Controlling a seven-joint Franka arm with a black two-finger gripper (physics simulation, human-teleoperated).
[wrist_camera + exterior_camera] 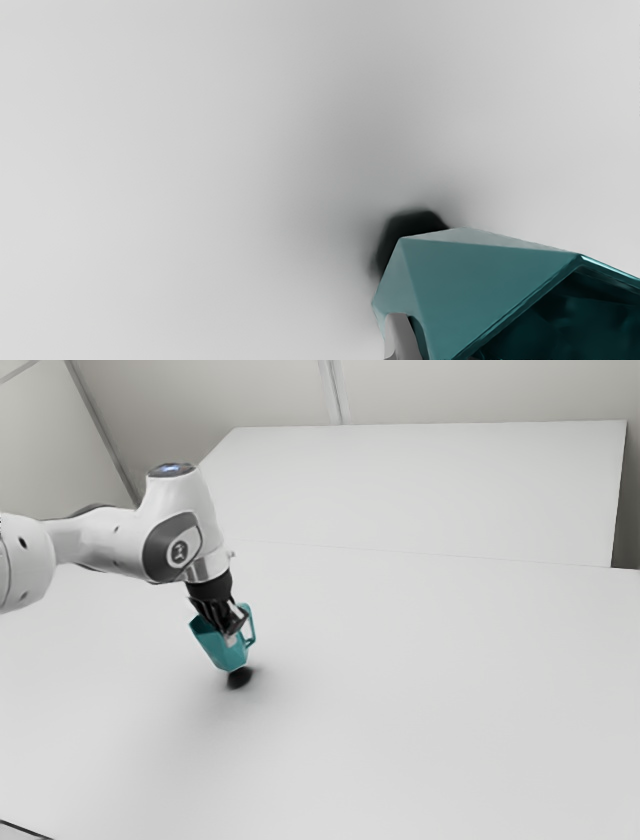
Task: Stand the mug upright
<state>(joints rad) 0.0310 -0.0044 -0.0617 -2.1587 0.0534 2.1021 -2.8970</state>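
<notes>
- One white robot arm (120, 545) reaches in from the exterior view's left above a white bench (430, 690), its one black tool (232, 634) angled downward.
- The tool pinches one teal mug (221, 653), the only mug on the scene, and holds it just above the bench.
- The mug hangs tilted rather than upright, its base low and its one open mouth leaning up toward the exterior view's left.
- A single handle (252, 628) juts from the mug toward the exterior view's right, beside the tool.
- One dark shadow (239, 679) lies on the bench under the mug's base, a narrow strip of pale surface between them.
- In the wrist view, one grey fingertip (401, 337) sits against the mug's faceted side, near the dark interior (575, 320).
- Behind the bench stands one large, pale panel (430, 490).
</notes>
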